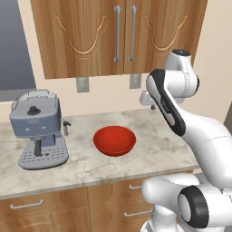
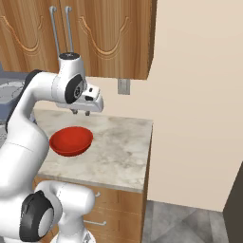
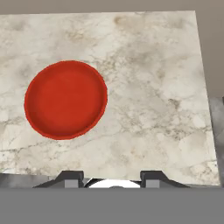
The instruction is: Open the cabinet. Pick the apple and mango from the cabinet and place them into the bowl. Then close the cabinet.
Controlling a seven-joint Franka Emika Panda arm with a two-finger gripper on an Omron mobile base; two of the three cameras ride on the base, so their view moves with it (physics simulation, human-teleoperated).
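Note:
The wooden wall cabinet [image 1: 86,36] hangs over the counter with both doors shut, its two silver bar handles [image 1: 118,34] side by side at the middle. The apple and mango are hidden. The red bowl [image 1: 114,140] sits empty on the marble counter, also seen from the right base [image 2: 71,140] and from the hand camera [image 3: 65,99]. My gripper [image 2: 80,113] hovers well above the counter, pointing down, a little to the right of the bowl and below the cabinet. Its fingertips [image 3: 72,177] stand wide apart with nothing between them, so it is open.
A grey coffee machine [image 1: 40,129] stands at the left of the counter [image 1: 154,154]. Low wooden drawers [image 1: 45,204] run under the counter. The counter ends at its right edge [image 2: 151,152], beside a beige wall. Wall outlets [image 1: 82,84] sit under the cabinet.

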